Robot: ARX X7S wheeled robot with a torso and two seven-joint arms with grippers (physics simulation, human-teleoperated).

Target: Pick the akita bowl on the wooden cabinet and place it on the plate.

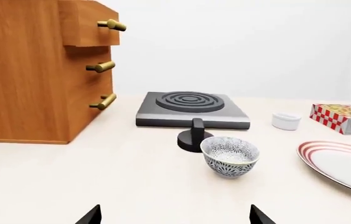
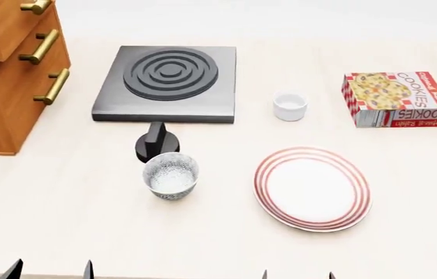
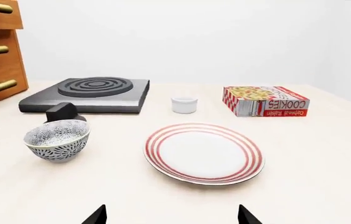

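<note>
Head view high, looking down; both wrist views low, facing forward, sharing akita bowl [image 1: 229, 156], plate [image 3: 203, 152].

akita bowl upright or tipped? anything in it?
Upright and empty. The akita bowl sits on its foot on the table, rim level and opening up; the head view shows a bare white inside. Neither gripper touches it.

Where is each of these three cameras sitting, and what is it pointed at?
Head view: high up, looking down over the table; both hands' fingertips show at the bottom edge.
Left wrist view: low, by the left hand, facing the akita bowl and wooden cabinet.
Right wrist view: low, by the right hand, facing the plate.
All three share bowl, plate and stove.
</note>
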